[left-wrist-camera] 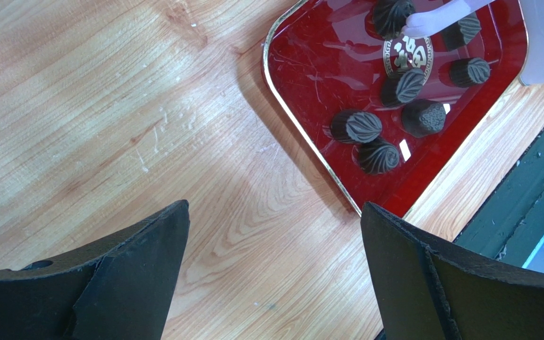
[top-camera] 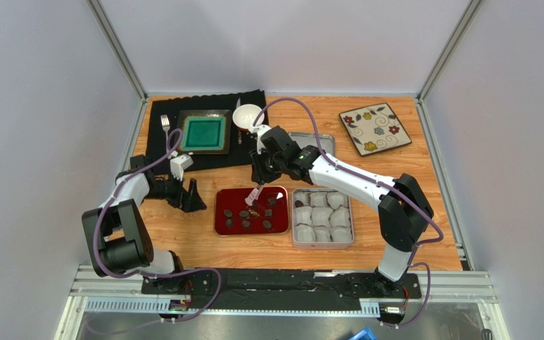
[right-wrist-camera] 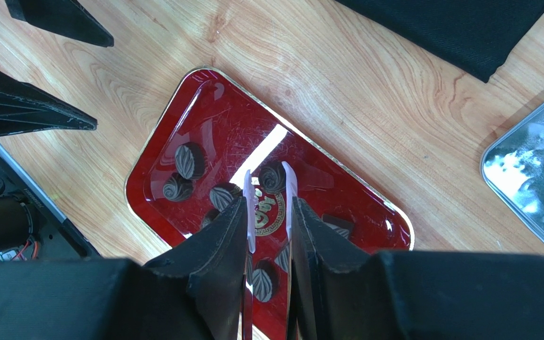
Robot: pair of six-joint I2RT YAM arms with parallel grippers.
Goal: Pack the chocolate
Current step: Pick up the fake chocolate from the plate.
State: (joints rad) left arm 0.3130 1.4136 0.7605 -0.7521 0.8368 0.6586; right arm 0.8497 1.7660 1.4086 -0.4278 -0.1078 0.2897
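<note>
My right hand [right-wrist-camera: 269, 209] is clamped on white tongs [right-wrist-camera: 287, 185]. A round chocolate [right-wrist-camera: 272, 177] sits between their tips on the red tray [right-wrist-camera: 214, 117]. My left hand [left-wrist-camera: 275, 209] stands apart, farther off.

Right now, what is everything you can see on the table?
chocolates: several, dark brown, on red tray
red tray: one, gold-rimmed, table middle
tin: one, silver, right of tray
paper cups: many, white, inside tin
lid: one, silver, behind tin
flowered plate: one, white, far right
cloth: one, black, far left
green plate: one, on cloth
fork: one, silver, on cloth
bowl: one, white, on cloth
tongs: one, white, in right pincer
left pincer: one, black, open, left of tray
right pincer: one, black, gripping tongs above tray
</note>
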